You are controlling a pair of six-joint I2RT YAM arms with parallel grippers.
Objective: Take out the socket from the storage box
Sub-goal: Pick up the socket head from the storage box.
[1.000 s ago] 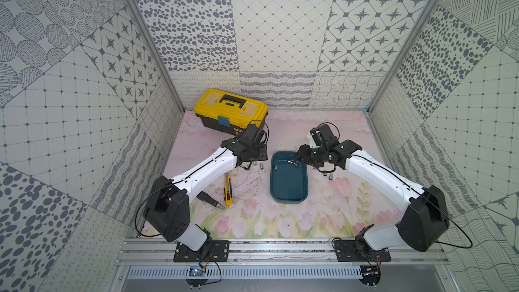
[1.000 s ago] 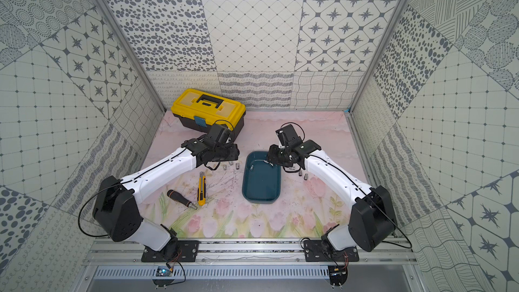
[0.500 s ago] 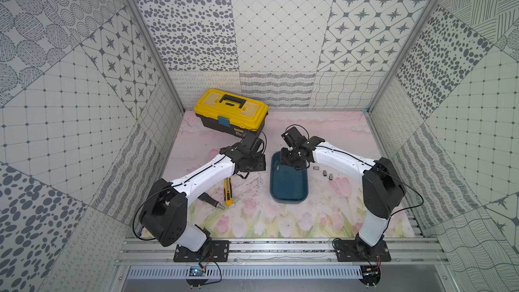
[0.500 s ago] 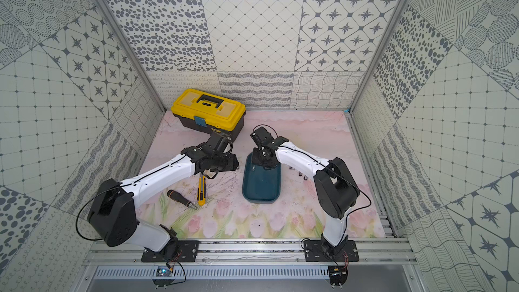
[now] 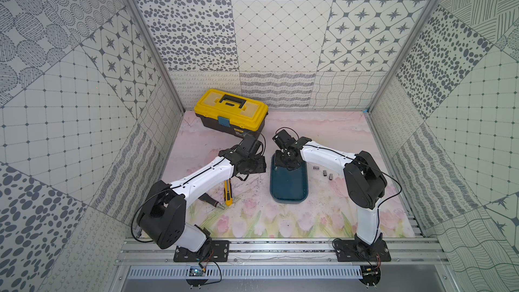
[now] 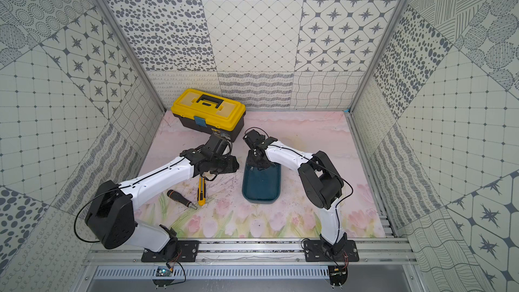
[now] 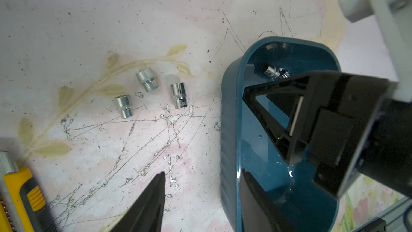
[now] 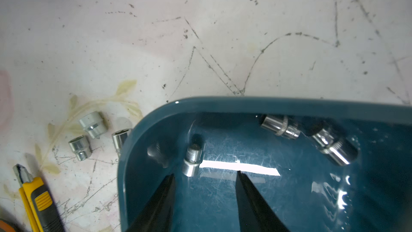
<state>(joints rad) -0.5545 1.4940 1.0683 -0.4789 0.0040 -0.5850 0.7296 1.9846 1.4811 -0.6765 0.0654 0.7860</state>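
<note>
Desk (image 5: pixel 323 136): scratched, floral | walls (image 5: pixel 280 37): patterned tiles | right gripper (image 8: pixel 205 174): parted, empty, inside storage box (image 8: pixel 267 103) | left gripper (image 7: pixel 202 171): parted, empty, over its wall

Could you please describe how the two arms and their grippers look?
Both the left arm and the right arm have white link covers and bulky black joint housings, with a thin black cable along each. The left gripper and right gripper have black fingers tapering to points.

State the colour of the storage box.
Dark teal-blue storage box, clearest in the right wrist view.
</note>
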